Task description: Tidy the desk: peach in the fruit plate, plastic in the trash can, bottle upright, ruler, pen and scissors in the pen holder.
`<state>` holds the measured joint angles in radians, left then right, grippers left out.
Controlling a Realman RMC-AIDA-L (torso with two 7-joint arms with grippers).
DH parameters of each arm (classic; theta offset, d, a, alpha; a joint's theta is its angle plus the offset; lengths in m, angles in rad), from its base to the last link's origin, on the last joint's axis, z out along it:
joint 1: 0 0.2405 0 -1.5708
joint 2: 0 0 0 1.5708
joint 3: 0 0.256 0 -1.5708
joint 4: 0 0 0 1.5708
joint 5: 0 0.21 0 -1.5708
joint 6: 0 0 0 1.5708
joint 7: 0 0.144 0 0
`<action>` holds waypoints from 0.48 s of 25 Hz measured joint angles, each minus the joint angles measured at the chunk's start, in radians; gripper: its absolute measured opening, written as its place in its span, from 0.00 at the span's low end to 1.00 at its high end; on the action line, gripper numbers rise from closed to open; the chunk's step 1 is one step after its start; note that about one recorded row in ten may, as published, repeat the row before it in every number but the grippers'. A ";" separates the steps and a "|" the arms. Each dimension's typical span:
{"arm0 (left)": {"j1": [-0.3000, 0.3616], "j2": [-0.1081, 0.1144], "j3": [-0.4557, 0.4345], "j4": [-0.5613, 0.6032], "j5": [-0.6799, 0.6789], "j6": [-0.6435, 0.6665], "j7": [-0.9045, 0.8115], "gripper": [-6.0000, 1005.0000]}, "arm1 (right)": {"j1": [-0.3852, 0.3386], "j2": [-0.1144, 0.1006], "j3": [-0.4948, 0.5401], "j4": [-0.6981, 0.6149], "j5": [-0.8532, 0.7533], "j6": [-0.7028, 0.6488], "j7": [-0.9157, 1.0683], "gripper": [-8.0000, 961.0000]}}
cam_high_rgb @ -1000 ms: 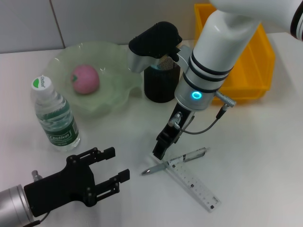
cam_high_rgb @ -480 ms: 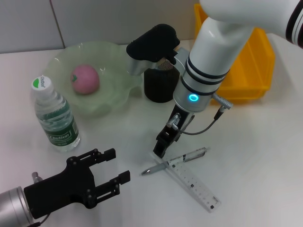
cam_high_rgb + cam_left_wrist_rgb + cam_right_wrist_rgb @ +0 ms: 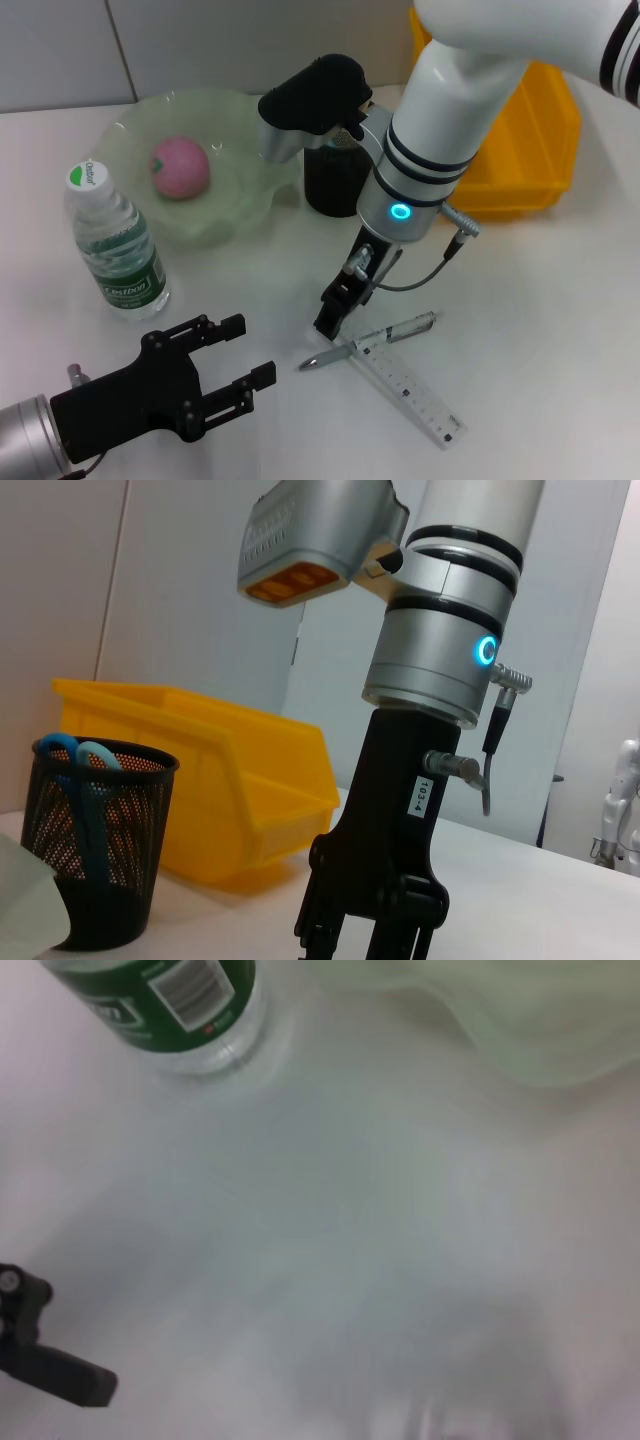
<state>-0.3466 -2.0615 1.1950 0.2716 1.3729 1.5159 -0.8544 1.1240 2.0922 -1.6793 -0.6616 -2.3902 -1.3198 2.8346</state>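
Observation:
A silver pen lies across a clear ruler on the white desk. My right gripper hangs just above the desk beside the pen's tip; it also shows in the left wrist view. The pink peach lies in the green fruit plate. The water bottle stands upright. The black mesh pen holder holds blue-handled scissors. My left gripper is open and empty near the front edge.
A yellow bin stands at the back right, behind the pen holder. The right wrist view shows the bottle's base, the plate's edge and a left finger.
My right arm has shifted a little to the left, carrying its gripper to just right of the pen's tip. The left arm, pen and ruler have not moved.

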 joint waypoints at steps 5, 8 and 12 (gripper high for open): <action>0.000 0.002 0.000 0.000 0.000 0.002 0.000 0.67 | 0.000 0.000 -0.023 -0.001 0.009 0.012 0.037 0.66; 0.000 0.002 0.000 0.000 0.000 0.004 0.000 0.67 | -0.002 0.000 -0.023 0.001 0.010 0.026 0.054 0.66; 0.000 0.001 0.000 0.001 0.000 0.010 0.000 0.67 | -0.008 0.000 -0.023 0.004 0.010 0.042 0.066 0.66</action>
<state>-0.3467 -2.0601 1.1950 0.2725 1.3729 1.5262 -0.8544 1.1157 2.0923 -1.7027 -0.6574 -2.3801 -1.2775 2.9002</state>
